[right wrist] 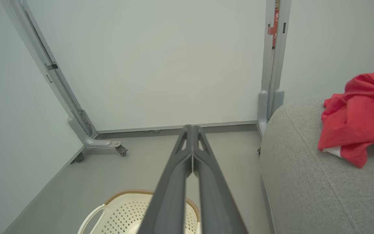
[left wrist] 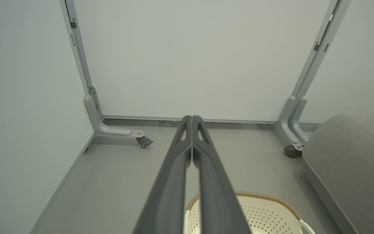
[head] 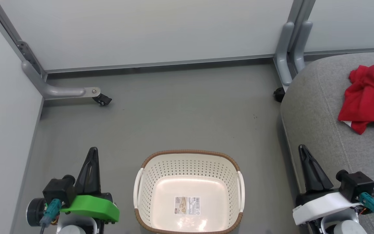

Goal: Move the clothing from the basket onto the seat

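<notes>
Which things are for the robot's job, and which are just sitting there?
For the job: red clothing, basket, grey seat.
Just there: white panels, caster wheel, sticker in the basket.

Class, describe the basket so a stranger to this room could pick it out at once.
Start at the big grey seat on the right; on the floor to its left stands the basket. It alone is cream and perforated, with a brown woven-look rim.
</notes>
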`<state>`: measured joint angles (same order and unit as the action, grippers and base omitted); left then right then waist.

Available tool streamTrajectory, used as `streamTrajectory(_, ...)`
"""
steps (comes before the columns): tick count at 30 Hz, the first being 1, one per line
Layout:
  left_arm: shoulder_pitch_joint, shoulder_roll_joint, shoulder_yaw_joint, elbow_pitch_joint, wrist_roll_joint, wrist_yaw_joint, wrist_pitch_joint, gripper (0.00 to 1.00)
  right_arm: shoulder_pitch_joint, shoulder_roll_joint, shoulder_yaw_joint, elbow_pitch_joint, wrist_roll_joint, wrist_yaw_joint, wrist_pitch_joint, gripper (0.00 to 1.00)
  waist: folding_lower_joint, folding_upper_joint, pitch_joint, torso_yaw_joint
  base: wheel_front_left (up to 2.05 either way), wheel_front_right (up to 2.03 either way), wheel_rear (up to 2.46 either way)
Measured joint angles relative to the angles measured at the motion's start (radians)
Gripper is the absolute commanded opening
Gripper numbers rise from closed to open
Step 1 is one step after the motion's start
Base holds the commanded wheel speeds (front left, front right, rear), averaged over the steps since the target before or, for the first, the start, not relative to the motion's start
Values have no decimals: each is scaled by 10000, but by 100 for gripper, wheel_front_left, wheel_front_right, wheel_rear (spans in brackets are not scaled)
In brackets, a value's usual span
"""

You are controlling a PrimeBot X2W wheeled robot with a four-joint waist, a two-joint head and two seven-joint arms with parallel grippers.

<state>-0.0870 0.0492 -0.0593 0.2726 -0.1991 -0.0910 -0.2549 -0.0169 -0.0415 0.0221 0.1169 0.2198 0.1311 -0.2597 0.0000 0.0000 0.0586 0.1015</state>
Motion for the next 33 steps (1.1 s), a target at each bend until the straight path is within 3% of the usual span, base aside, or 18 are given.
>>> streamTrajectory(15, 0, -10, 341, -19, -2961, -56, 771, 0, -23, -115, -65, 261, 3066, 0, 617, 0, 0, 0, -72, -133, 0, 0, 0)
streamTrajectory(33, -2, -12, 669, -75, -5626, -134, 1463, 0, -200, -209, -213, 502, 5827, -2, 1250, 0, 0, 0, -151, -278, 0, 0, 0)
